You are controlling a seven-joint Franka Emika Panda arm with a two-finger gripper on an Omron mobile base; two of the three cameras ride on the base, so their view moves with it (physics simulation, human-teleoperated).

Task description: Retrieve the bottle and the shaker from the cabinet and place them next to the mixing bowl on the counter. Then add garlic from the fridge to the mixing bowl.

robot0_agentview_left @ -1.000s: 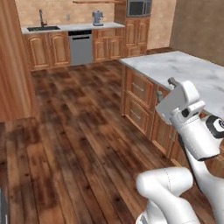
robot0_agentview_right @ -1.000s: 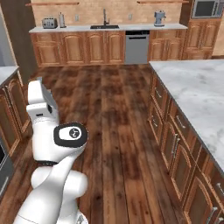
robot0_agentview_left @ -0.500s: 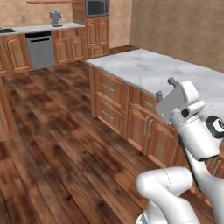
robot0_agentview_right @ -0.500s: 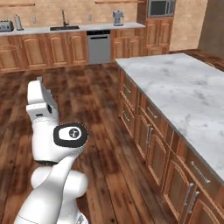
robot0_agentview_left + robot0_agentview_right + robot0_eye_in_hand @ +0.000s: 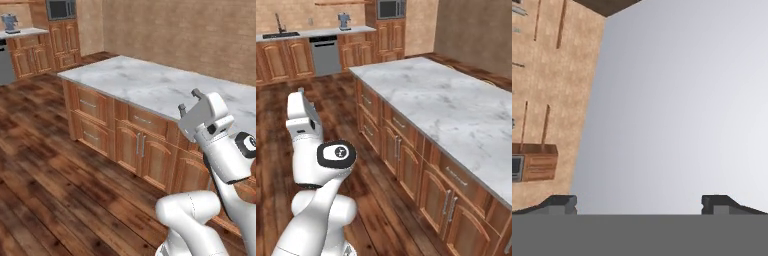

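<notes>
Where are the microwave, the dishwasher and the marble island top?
microwave [image 5: 387,8], right base view, middle of its door.
dishwasher [image 5: 325,55], right base view, its grey front.
marble island top [image 5: 456,105], right base view, bare middle.

Island countertop [image 5: 150,87] pale veined marble, smooth with soft sheen, cabinet fronts [image 5: 145,150] warm brown wood, metal bar handles, floor [image 5: 45,170] dark wood planks, dishwasher [image 5: 325,55] matt grey metal

The counter [image 5: 150,85] is a long, level, grey-veined white marble slab.
</notes>
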